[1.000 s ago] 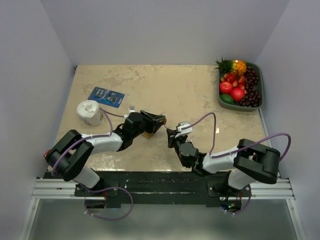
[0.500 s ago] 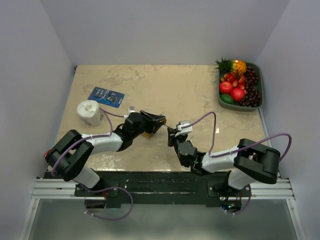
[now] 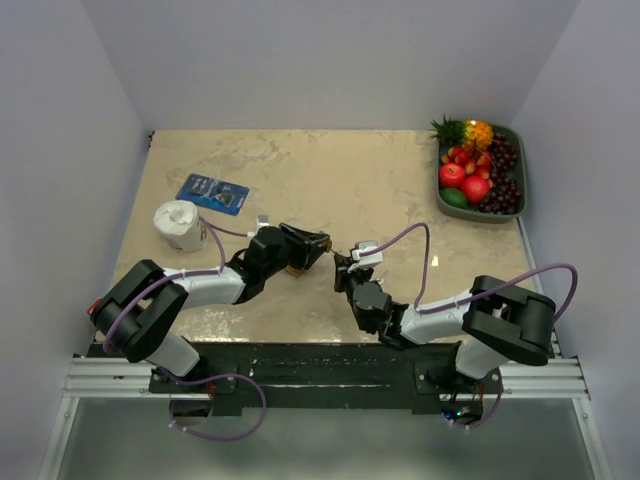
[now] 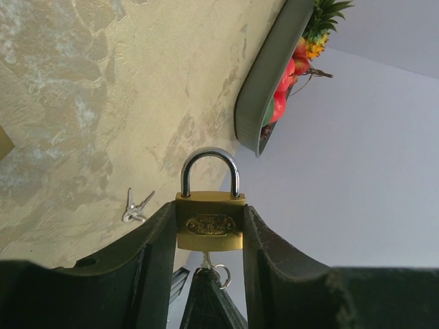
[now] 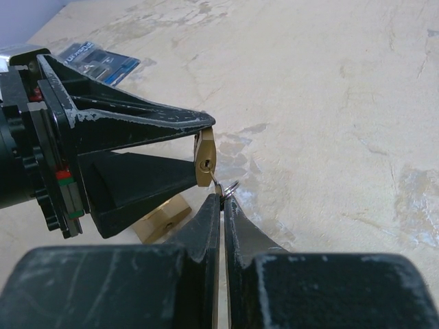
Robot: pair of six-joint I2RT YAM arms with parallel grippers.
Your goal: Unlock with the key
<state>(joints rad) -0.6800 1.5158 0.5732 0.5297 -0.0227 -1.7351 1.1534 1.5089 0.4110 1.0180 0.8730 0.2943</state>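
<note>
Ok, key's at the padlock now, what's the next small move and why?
Probably advance the right pincer to push the key in: its tip looks lined up at the keyhole of the padlock, which the left pincer clamps, and the shackle is shut.

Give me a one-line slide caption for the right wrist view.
Left gripper clamps the brass padlock; right gripper holds the key at its keyhole.

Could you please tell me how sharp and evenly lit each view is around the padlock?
Top external: soft, even light, no glare. Left wrist: padlock sharp, glint on its shackle, left claw in dark silhouette. Right wrist: padlock and key crisp, right claw softer up close.
</note>
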